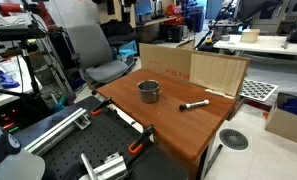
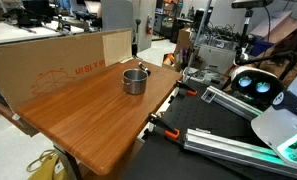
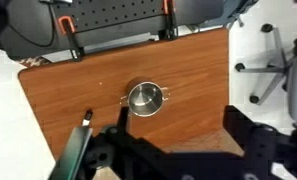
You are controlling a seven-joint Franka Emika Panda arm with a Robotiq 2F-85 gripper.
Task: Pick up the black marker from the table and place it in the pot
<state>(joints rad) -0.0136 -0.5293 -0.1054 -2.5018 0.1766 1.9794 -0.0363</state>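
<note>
The black marker lies flat on the reddish-brown table, a short way from the grey metal pot. In the wrist view the pot stands upright near the middle of the table, and the marker lies apart from it at the lower left. My gripper is high above the table, open and empty, with its dark fingers spread wide at the bottom of that view. An exterior view shows the pot but I cannot make out the marker there. The gripper is at the top edge of the first exterior view and out of the second.
Cardboard panels stand along one table edge. Orange-handled clamps grip the opposite edge by the robot's base. An office chair and a cardboard box stand on the floor nearby.
</note>
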